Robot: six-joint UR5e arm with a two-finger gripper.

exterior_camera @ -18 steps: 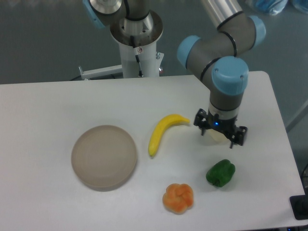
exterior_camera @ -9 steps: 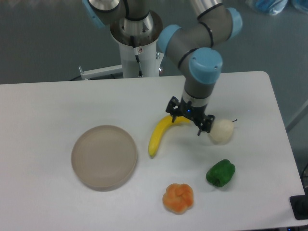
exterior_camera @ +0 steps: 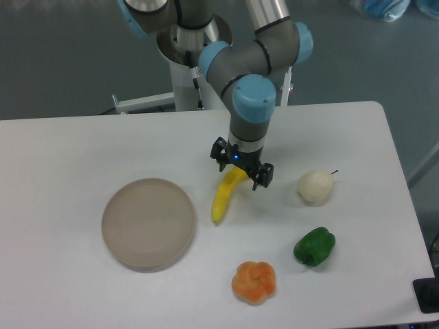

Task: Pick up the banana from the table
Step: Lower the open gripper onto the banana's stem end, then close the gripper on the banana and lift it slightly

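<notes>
The yellow banana (exterior_camera: 224,195) lies on the white table (exterior_camera: 82,144), curving from its lower tip near the plate up toward the right. My gripper (exterior_camera: 240,167) hangs right over the banana's upper end and hides that end. Its two dark fingers stand apart, one on each side of the upper end, so the gripper is open. I cannot tell whether the fingers touch the banana.
A round tan plate (exterior_camera: 148,223) sits left of the banana. A pale pear-like fruit (exterior_camera: 315,187) lies to the right, a green pepper (exterior_camera: 315,247) below it, and an orange lobed fruit (exterior_camera: 254,282) near the front edge. The robot base (exterior_camera: 195,62) stands behind the table.
My gripper has moved left from over the pale fruit to over the banana's upper end. The pale fruit is now uncovered. The objects on the table have not moved.
</notes>
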